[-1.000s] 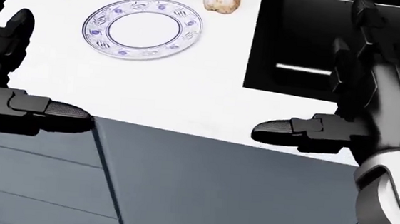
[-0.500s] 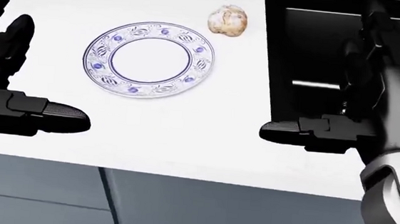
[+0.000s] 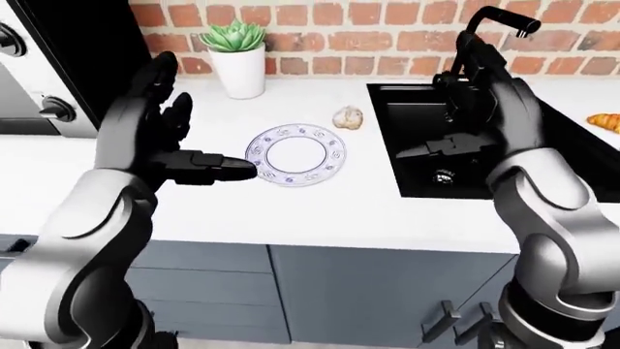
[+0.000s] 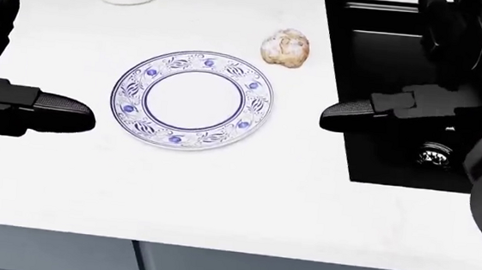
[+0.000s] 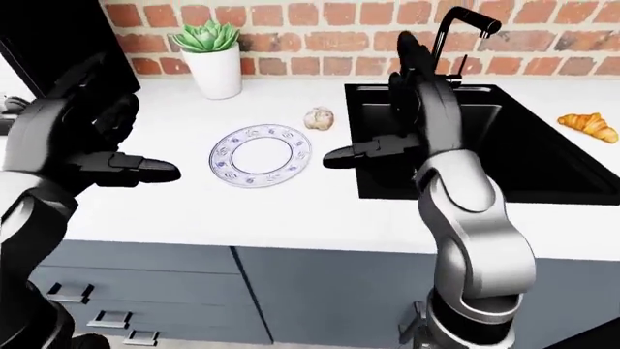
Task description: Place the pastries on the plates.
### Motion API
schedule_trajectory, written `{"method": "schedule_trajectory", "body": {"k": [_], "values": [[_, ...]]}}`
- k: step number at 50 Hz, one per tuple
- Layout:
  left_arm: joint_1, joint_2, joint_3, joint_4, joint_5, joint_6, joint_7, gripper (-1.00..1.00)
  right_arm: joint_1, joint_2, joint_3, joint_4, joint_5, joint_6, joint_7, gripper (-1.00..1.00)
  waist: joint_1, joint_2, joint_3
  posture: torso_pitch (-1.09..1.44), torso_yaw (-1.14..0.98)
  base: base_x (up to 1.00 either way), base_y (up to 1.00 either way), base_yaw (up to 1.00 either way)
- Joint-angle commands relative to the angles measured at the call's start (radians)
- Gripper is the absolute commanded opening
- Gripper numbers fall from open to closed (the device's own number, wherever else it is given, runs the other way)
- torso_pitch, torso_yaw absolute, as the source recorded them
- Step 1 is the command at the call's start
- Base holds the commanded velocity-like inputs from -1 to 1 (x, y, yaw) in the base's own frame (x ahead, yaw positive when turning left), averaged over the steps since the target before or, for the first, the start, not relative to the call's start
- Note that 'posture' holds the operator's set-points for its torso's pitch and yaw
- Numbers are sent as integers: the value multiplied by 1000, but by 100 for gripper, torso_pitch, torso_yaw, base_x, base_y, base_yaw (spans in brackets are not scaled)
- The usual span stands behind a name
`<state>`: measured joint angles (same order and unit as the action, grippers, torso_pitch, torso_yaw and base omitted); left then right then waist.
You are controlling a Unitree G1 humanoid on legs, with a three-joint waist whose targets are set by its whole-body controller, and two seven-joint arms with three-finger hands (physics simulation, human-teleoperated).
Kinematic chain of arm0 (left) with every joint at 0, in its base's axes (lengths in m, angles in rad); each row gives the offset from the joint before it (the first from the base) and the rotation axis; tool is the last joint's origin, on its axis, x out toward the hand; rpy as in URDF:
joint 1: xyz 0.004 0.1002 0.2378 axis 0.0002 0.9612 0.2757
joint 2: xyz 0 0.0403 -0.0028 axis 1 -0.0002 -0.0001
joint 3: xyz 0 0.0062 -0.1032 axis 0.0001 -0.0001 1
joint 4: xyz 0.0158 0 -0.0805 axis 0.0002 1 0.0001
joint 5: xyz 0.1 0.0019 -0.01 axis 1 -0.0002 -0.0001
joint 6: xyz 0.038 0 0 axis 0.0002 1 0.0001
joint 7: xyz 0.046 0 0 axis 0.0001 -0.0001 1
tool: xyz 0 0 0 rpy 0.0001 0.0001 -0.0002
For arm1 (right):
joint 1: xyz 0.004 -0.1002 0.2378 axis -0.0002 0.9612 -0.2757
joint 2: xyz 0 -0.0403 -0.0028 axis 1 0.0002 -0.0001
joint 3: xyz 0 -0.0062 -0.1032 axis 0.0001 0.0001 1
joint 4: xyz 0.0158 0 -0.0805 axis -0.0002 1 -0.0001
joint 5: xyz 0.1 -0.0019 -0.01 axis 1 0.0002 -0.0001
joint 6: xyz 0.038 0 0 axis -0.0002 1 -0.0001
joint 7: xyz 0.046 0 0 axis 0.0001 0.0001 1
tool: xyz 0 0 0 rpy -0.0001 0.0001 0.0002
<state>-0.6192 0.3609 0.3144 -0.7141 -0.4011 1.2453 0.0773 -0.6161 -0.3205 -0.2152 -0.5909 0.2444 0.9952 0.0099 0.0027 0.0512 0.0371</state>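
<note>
camera moved, plate [image 4: 193, 100] lower in view

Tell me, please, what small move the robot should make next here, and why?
Probably bring the right hand toward the view's top left, onto the round pastry. Both hands are open and hold nothing, the blue-patterned plate is bare, and this pastry lies on the counter just beyond the plate's rim, nearer the right hand than the left hand. The croissant sits farther off, across the sink.

The white counter [image 4: 244, 200] carries a blue-patterned plate [image 4: 193, 99] between the left hand [image 4: 19, 111] and right hand [image 4: 381, 110]. A round pastry [image 4: 285, 48] lies beyond the plate, a croissant [image 5: 588, 124] far past the right hand, and a potted succulent [image 3: 238, 58] beyond the left hand.
</note>
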Motion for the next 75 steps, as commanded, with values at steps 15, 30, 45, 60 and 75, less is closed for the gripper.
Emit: {"method": "schedule_trajectory", "body": {"k": [15, 30, 45, 60, 75], "values": [[-101, 79, 53, -15, -79, 55, 27, 100, -171, -97, -42, 18, 24, 70, 66, 100, 16, -98, 9, 0, 0, 15, 0, 0], [-127, 129, 88, -13, -154, 77, 61, 100, -258, -135, -51, 73, 57, 124, 70, 100, -5, -16, -18, 0, 0, 1, 0, 26], [-124, 155, 92, -12, -198, 65, 90, 100, -251, -148, -35, 80, 51, 109, 73, 100, 12, -99, 1, 0, 0, 44, 0, 0], [-154, 197, 120, -5, -280, 87, 134, 100, -316, -139, -1, 119, -12, 120, 110, 100, -2, -21, -8, 0, 0, 13, 0, 0], [-151, 244, 127, 9, -378, 67, 200, 100, -372, -71, 111, 315, -190, 5, 238, 100, -15, -37, 8, 0, 0, 0, 0, 0]]}}
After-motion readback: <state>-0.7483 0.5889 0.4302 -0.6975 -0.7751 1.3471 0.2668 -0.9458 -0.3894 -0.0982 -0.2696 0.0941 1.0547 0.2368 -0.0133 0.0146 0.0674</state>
